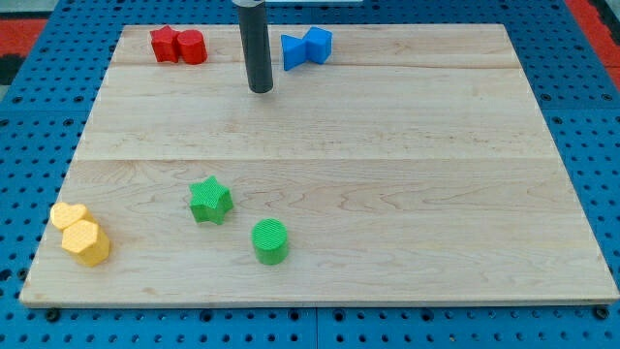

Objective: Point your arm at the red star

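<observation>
The red star [164, 44] lies at the view's top left of the wooden board [387, 145], touching a red rounded block [192, 47] on its right. My tip [260, 90] is the lower end of a dark rod that comes down from the view's top edge. The tip stands to the right of the red pair and slightly below it, about a hundred pixels from the star. Two blue blocks [306, 47] sit just right of the rod, touching each other.
A green star [210, 201] and a green cylinder [270, 241] lie in the lower middle. Two yellow blocks [80, 234] sit at the bottom left corner. Blue perforated table surrounds the board.
</observation>
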You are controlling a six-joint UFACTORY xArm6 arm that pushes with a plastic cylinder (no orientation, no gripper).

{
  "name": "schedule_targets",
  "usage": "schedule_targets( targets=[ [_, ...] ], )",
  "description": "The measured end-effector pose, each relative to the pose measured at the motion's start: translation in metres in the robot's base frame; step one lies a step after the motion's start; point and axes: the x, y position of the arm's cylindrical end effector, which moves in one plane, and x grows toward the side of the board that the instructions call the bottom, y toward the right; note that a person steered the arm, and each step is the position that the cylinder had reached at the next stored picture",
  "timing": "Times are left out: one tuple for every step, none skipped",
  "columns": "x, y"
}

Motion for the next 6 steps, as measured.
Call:
schedule_targets(
  targets=[
    [0.020, 0.025],
    [0.070, 0.072],
    [0.069, 0.056],
    [0.037, -0.066],
    [0.001, -0.178],
    [-0.042, -0.240]
  ],
)
